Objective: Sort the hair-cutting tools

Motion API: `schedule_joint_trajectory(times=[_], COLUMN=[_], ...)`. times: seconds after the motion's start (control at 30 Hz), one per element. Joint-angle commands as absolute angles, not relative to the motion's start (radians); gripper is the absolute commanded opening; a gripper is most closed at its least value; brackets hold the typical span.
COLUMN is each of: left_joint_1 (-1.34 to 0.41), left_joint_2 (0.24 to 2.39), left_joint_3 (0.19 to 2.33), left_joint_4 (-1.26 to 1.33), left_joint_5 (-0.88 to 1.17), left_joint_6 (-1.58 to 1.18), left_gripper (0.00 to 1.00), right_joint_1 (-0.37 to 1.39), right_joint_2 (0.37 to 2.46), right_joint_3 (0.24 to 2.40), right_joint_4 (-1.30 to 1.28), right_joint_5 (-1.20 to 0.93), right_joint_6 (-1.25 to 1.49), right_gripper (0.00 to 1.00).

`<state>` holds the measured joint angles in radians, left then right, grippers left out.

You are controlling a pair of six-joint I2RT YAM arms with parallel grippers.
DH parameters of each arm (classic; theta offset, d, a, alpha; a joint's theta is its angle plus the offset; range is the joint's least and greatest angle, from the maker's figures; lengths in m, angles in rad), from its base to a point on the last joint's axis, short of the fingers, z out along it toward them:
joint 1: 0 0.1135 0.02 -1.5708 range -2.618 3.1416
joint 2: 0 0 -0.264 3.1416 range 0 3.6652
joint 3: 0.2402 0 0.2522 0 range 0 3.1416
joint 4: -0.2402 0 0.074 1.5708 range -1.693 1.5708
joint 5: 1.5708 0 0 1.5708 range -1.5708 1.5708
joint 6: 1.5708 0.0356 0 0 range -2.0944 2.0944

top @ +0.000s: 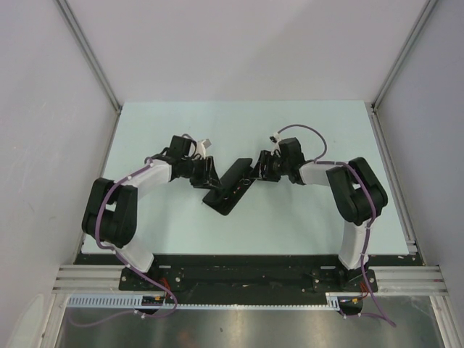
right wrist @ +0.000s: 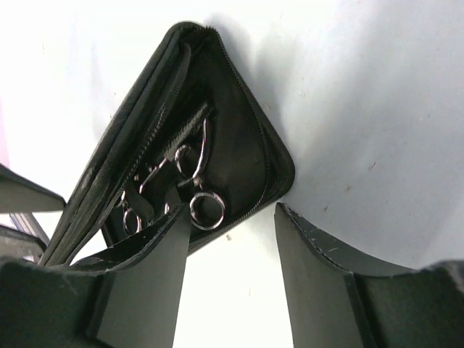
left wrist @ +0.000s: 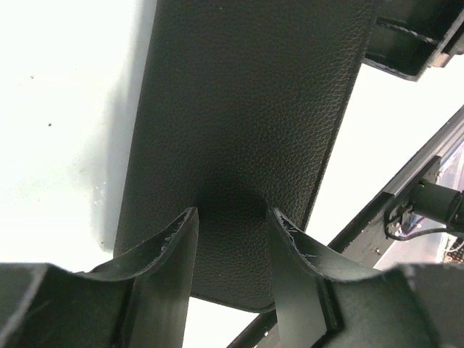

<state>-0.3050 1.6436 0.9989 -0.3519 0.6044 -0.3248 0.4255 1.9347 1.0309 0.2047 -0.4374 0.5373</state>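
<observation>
Finding scissors (right wrist: 201, 156) sitting inside part-open case (top: 230, 187) at tabletop (top: 304, 225) centre. Reading left tool (left wrist: 232, 212) and right tool (right wrist: 232, 210) as released, flanking case. Judging comb also inside, closing probably remaining.

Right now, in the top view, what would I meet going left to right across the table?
Left arm → case → right arm. Both grippers overlap the case, so I left them out.
</observation>
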Motion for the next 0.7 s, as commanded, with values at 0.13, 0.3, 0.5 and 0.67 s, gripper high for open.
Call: schedule_joint_trajectory(times=[0.13,0.3,0.5,0.67], left_joint_1=[-0.313,-0.313,-0.313,-0.313], left_joint_2=[1.601,1.605,1.617,1.617], left_joint_3=[0.983,0.979,0.982,0.977], left_joint_4=[-0.334,-0.336,-0.337,-0.339], left_joint_5=[0.465,0.416,0.408,0.411], left_joint_6=[-0.350,-0.371,-0.371,-0.371], left_gripper=[0.50,0.50,0.51,0.52], right_joint_1=[0.451,0.514,0.509,0.554], right_joint_2=[1.767,1.582,1.637,1.729], right_joint_3=[1.026,0.985,0.962,0.962], right_joint_4=[-0.127,-0.129,0.080,0.216], right_joint_5=[-0.388,-0.391,-0.557,-0.557], right_joint_6=[0.500,0.473,0.579,0.673], right_gripper=[0.57,0.62,0.74,0.85])
